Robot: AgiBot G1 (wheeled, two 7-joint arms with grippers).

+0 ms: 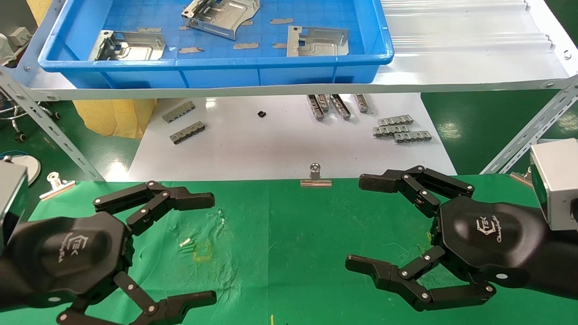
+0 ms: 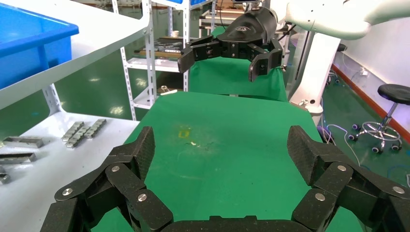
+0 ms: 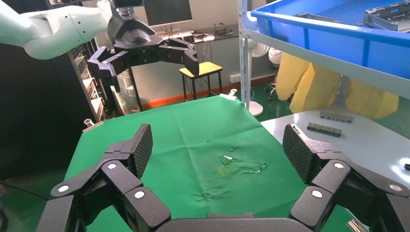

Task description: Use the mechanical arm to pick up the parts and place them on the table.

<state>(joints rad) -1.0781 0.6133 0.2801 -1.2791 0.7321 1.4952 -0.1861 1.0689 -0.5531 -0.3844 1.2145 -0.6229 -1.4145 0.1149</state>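
Three silvery stamped parts lie in the blue tray (image 1: 216, 61) on the raised shelf at the back: one at the left (image 1: 128, 45), one in the middle rear (image 1: 221, 16), one at the right (image 1: 318, 41). My left gripper (image 1: 212, 249) hovers open and empty over the left of the green table (image 1: 289, 234). My right gripper (image 1: 354, 222) hovers open and empty over the table's right. Both point toward each other. In the left wrist view my own jaws (image 2: 223, 150) stand wide apart over bare cloth. The right wrist view (image 3: 217, 145) shows the same.
A white board (image 1: 280, 149) lies beyond the table, under the shelf, with grey slotted strips (image 1: 187, 131) (image 1: 399, 131) (image 1: 336, 106). Binder clips (image 1: 315, 177) (image 1: 56, 183) sit on the table's far edge. Slanted metal struts (image 1: 49, 126) (image 1: 528, 135) flank the shelf.
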